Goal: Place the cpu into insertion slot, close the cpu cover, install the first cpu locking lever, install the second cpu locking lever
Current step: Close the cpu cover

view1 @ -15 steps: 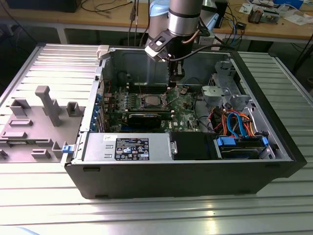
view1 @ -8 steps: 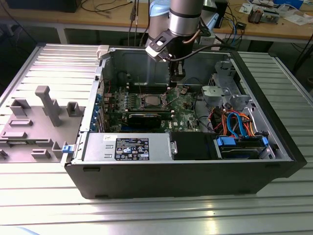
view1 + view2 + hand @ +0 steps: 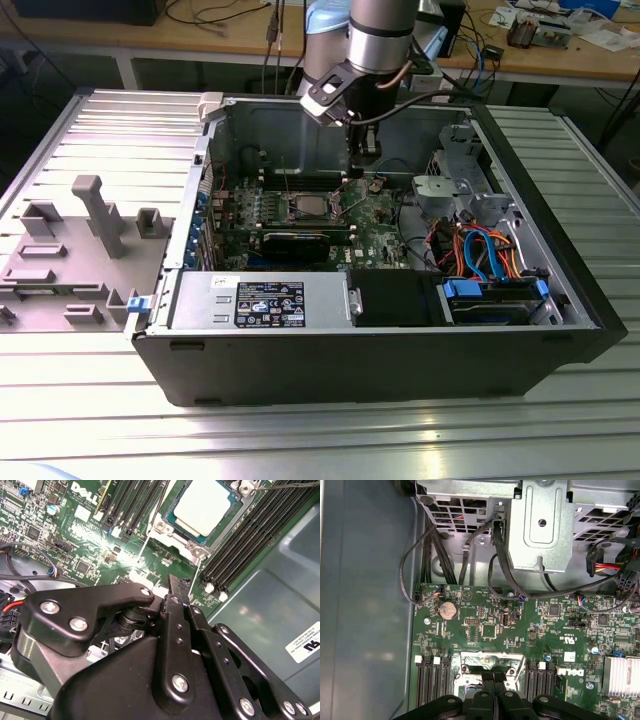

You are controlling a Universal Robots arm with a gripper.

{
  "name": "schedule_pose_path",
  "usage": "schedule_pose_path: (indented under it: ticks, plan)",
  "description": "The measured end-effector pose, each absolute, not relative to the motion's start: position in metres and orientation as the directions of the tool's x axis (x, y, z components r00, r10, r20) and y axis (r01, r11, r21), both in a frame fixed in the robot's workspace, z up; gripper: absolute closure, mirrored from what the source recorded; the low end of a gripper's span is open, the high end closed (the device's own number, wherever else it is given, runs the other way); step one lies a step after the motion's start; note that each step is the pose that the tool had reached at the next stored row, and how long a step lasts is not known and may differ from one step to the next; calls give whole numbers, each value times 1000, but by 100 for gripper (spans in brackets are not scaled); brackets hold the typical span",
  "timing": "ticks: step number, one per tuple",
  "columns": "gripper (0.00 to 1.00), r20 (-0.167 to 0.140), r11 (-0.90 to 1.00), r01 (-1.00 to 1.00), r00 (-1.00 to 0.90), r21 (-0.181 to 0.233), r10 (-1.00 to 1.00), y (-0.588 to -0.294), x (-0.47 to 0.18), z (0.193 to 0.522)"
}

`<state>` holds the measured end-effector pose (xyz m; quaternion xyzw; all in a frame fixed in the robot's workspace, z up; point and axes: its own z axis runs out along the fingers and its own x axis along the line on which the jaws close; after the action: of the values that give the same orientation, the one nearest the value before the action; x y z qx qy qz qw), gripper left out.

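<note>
1. Inside an open computer case (image 3: 350, 345) on the ridged tabletop (image 3: 300, 445), my tool (image 3: 365, 158) hangs over the green circuit board (image 3: 385, 228). It sits near the centre of the exterior view, just to that view's right of the insertion slot (image 3: 290, 212).
2. In both wrist views the tool (image 3: 493, 676) has its fingertips pressed together, and I can see nothing pinched between them.
3. In the second wrist view the cpu (image 3: 205, 505) lies flat in the insertion slot with its pale silver-grey face up, between two banks of long black memory slots (image 3: 250, 547).
4. The thin silvery cpu cover (image 3: 227, 527) stands open beside the chip. It is not latched down.
5. I judge the cpu to be light, thin and rigid, with a slick metal face and a fragile contact side underneath. The safe hold is across two opposite edges, kept level, with no pressure on the centre and no sliding across the socket.
6. The cover looks like stiff, light sheet metal. I would move it by pushing on the solid frame border, never through the cut-out onto the chip.
</note>
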<state>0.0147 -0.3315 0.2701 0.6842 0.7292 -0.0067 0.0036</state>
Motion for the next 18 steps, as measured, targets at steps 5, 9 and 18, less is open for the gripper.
schedule_pose_path:
  ticks: [5, 9, 18]
  plan:
    - [89, -14, 64, 998, -64, -5, 998, -331, 16, 270]
    - [89, -14, 64, 998, -64, -5, 998, -331, 17, 270]
    - [89, -14, 64, 998, -64, -5, 998, -331, 18, 270]
